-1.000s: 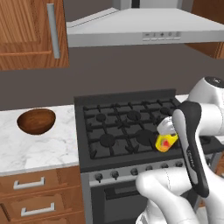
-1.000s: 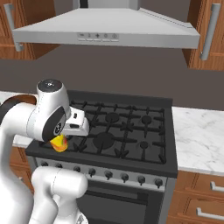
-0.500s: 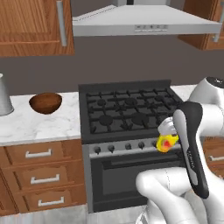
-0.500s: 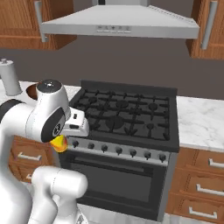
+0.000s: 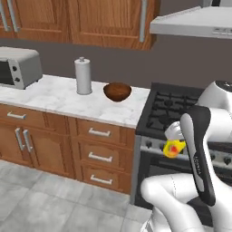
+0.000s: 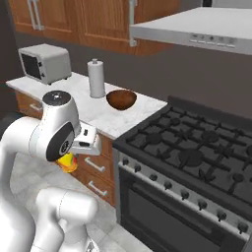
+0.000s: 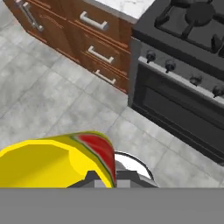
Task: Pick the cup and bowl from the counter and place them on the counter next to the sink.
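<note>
— Kitchen first: where does the run of marble worktop (image 5: 54, 97) lie from the gripper (image 5: 174, 147)?
— Ahead and off to its left, over brown drawers; the black stove (image 6: 197, 157) sits ahead and off to its right. On that worktop stand a toaster oven (image 5: 18, 68), a paper-towel roll (image 5: 83, 76) and the bowl (image 5: 117, 91), which rests near the stove-side end, well apart from the gripper.
— And the cup (image 5: 173, 148)?
— Pinched between closed jaws, carried in the air above worktop height, over the grey floor (image 7: 52, 96) in front of the oven door.
— So which step is this?
— I'd judge it the carry of the first item. The bowl is not yet picked. No sink appears, so the next move likely calls for more travel along the cabinets until the basin shows, then a lowering to the worktop.
— Arm pose?
— Folded tight against the body, forearm dropping steeply, gripper tucked low.
</note>
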